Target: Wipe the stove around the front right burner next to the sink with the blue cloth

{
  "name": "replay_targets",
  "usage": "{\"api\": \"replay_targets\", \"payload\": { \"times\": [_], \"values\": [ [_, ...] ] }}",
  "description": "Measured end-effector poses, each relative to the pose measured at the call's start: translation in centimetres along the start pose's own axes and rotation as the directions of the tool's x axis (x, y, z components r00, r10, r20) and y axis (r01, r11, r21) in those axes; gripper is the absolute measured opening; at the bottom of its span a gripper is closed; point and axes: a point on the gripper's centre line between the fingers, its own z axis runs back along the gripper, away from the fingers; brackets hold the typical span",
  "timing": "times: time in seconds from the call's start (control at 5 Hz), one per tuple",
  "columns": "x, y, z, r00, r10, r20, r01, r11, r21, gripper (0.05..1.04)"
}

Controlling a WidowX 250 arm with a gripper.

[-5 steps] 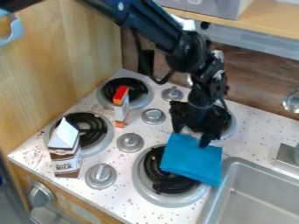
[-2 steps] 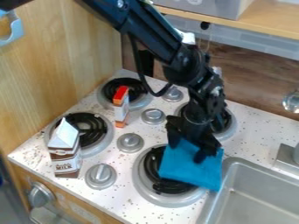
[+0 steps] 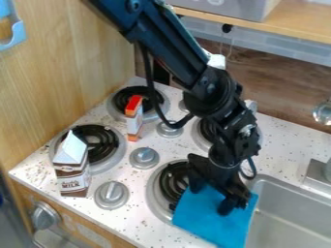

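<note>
My gripper (image 3: 209, 197): fingers spread wide, tips on blue cloth (image 3: 210, 224); whether fold is pinched, I cannot tell. Cloth: across edge of front burner (image 3: 169, 186) and counter (image 3: 155, 227), against left rim of sink (image 3: 288, 218). Sink wall stands immediately beside my fingers. Well apart, toward left: milk carton (image 3: 72, 169), small red-topped carton (image 3: 134, 117), both upright; knob (image 3: 144, 158) between cartons and cloth.
</note>
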Motion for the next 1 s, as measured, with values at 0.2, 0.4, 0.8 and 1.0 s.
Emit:
{"api": "replay_targets", "payload": {
  "times": [0.2, 0.4, 0.8, 1.0],
  "values": [
    [-1.7, -0.7, 0.7, 1.000, -0.018, -0.011, 0.018, 1.000, 0.010, 1.001],
    [-3.1, -0.5, 1.2, 0.999, -0.021, -0.026, 0.022, 0.999, 0.030, 1.001],
    [-4.2, 0.1, 2.1, 0.999, -0.008, -0.034, 0.009, 0.999, 0.041, 1.001],
    [-2.2, 0.3, 1.6, 1.000, -0.007, -0.029, 0.008, 0.999, 0.051, 1.001]
  ]
}}
